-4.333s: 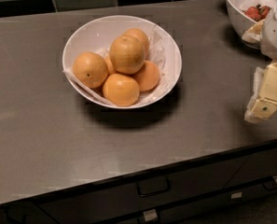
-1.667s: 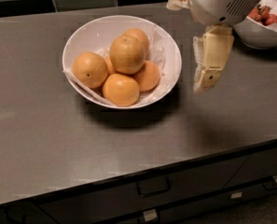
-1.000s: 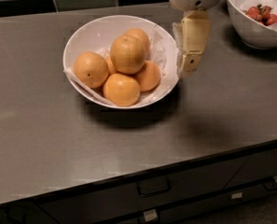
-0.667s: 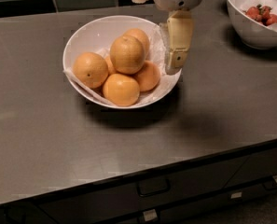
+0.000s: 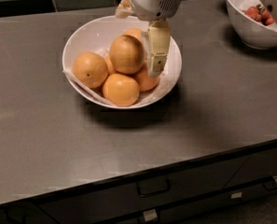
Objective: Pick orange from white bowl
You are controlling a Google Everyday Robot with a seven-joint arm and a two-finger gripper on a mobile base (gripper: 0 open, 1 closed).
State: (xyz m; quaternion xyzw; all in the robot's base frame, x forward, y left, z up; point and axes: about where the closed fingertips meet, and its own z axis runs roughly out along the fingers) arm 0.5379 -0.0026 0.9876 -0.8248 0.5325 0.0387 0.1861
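The white bowl [image 5: 84,31] stands at the back middle of the dark counter, lined with crinkled white paper and holding several oranges. The orange [image 5: 126,54], the largest and palest, lies on top of the pile. My gripper [image 5: 139,43] hangs over the bowl's right half, open. Its long cream finger [image 5: 157,48] points down just right of the orange, close to it or touching, with its tip above a smaller orange [image 5: 145,81]. The other finger [image 5: 123,7] shows only partly, behind the orange. An orange with a dark dot [image 5: 90,69] lies at the left.
A smaller white bowl [image 5: 243,29] with red fruit stands at the back right corner. A black tiled wall runs along the back. The counter's front edge has drawers with handles [image 5: 152,186] below it.
My gripper has moved left from the counter's right side to over the bowl, coming alongside the large orange. The oranges and bowl have not moved.
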